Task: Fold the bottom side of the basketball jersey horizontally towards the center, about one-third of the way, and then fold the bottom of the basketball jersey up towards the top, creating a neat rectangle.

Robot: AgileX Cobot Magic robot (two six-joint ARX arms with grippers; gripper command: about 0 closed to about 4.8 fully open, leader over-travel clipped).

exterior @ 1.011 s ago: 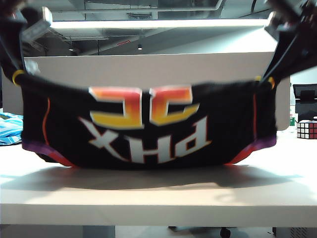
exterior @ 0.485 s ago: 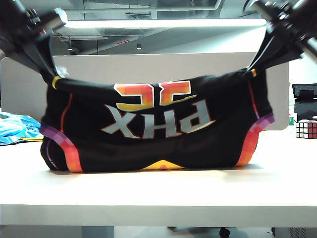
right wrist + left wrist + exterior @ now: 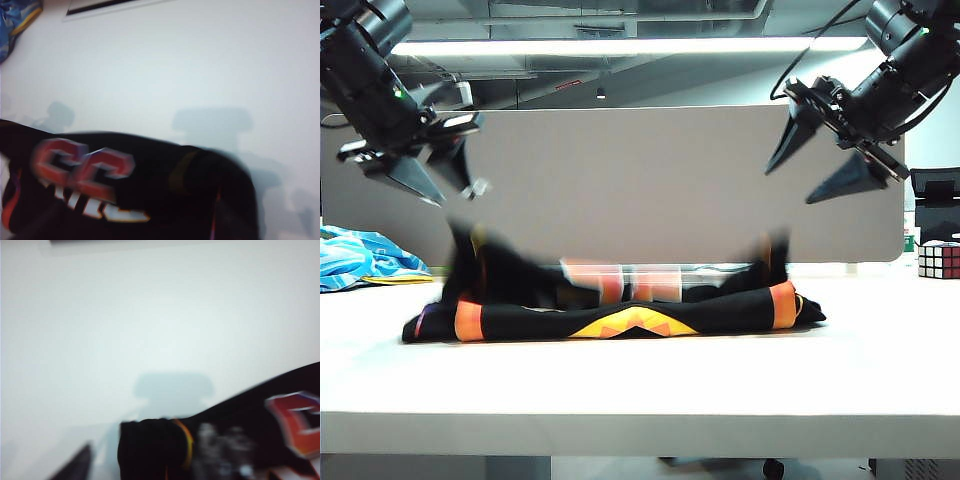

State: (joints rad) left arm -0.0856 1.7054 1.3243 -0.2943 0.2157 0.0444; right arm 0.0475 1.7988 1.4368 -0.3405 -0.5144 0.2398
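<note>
The black basketball jersey [image 3: 630, 312] lies as a low folded pile on the white table [image 3: 640, 385], with an orange-yellow sunburst at its front edge. Its upper layer is blurred, dropping onto the pile. My left gripper [image 3: 455, 190] hangs open above the pile's left end, holding nothing. On the other side my right gripper [image 3: 792, 183] is also open and empty, above the right end. The left wrist view shows a black corner of the jersey [image 3: 225, 440] with orange piping. In the right wrist view the jersey [image 3: 125, 190] shows its red number and white lettering, blurred.
A light blue patterned cloth [image 3: 360, 262] lies at the table's far left and appears again as the blue cloth [image 3: 15, 15] in the right wrist view. A Rubik's cube [image 3: 940, 260] stands at the far right. A grey partition [image 3: 650, 180] runs behind the table.
Both grippers held the jersey's edge up, stretched between them. They have now opened and let go, and the lifted part has dropped onto the pile.
</note>
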